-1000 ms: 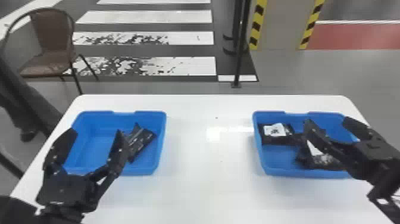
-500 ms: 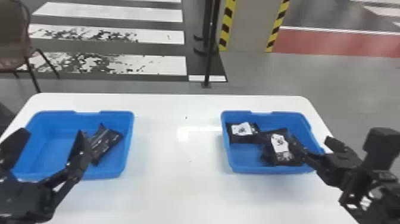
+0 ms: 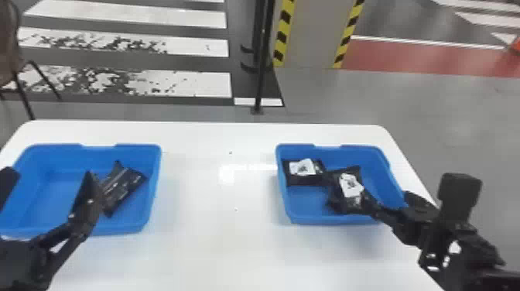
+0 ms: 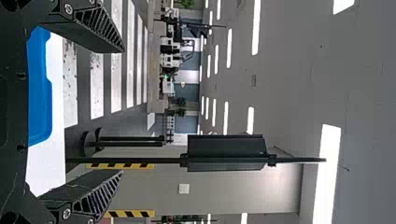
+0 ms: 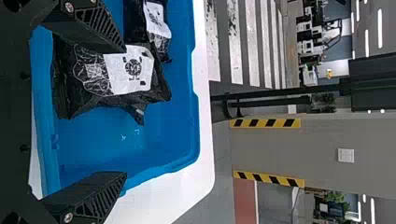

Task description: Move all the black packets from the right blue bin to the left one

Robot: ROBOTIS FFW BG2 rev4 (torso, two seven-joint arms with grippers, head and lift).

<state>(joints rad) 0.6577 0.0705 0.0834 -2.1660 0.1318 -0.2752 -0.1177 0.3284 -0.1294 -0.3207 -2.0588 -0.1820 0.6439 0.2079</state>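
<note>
The right gripper [image 3: 388, 198] has its fingers wide apart at the right-hand bin [image 3: 329, 220], with nothing clamped between them. Its left finger [image 5: 100, 30] lies across the view of a black packet with a white label [image 3: 350, 189]; whether they touch, I cannot tell. That packet sits in the right-hand bin, just left of the space between the fingers. A second labelled black packet [image 3: 303, 170] is in the same bin, farther left of those fingers and a little beyond the first, their near ends meeting. The bin's bare blue floor shows between the two fingers in the right wrist view.

The left gripper [image 3: 50, 178] also has its fingers wide apart and empty, at the left-hand bin [image 3: 116, 229]. In that bin one black packet [image 3: 120, 187] lies aslant, just to the right of this gripper's right finger in the head view. Part of the left-hand bin's blue also shows past the fingers in the left wrist view.

Both bins rest on the white table [image 3: 216, 247], well apart, one by each gripper's fingers. Beyond the fingers, past the table's far edge, stand a dark pole [image 3: 260, 77] and a grey panel [image 3: 311, 35] edged with yellow and black stripes. A brown chair [image 3: 8, 50] stands beyond the left gripper's fingers.
</note>
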